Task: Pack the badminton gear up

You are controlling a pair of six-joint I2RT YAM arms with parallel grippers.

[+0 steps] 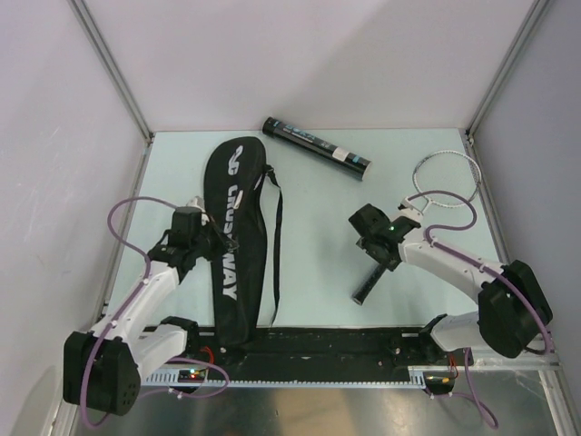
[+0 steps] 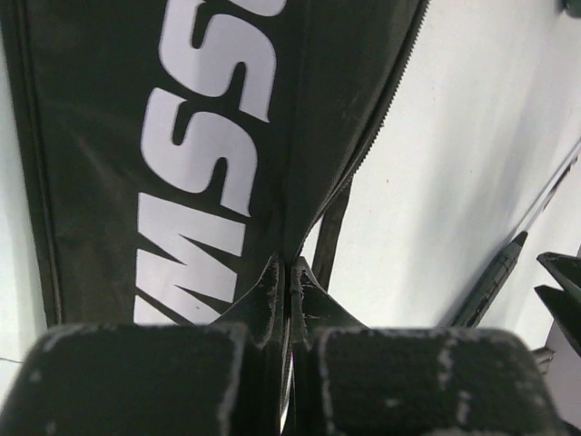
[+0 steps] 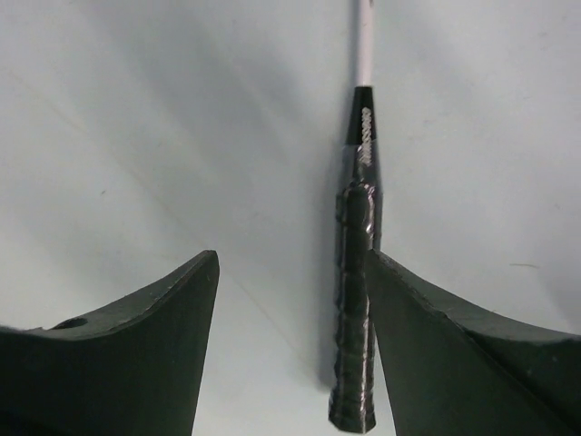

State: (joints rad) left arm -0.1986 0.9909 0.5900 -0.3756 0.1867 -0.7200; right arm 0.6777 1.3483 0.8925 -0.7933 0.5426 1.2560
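— Pinching what, the left gripper [image 2: 290,277]?
— Its jaws are closed on the open edge of the black bag [image 2: 172,136], which lies along the pale table [image 1: 318,236].
— And the right gripper [image 3: 292,263]?
— Wide open, low over the table, with the racket handle [image 3: 356,300] between its fingers. The tube [image 1: 315,148] lies far back.

arms [image 1: 145,292] — white links, black joints | cables [image 1: 123,218] — purple, looped | fingers [image 2: 136,381] black, scuffed
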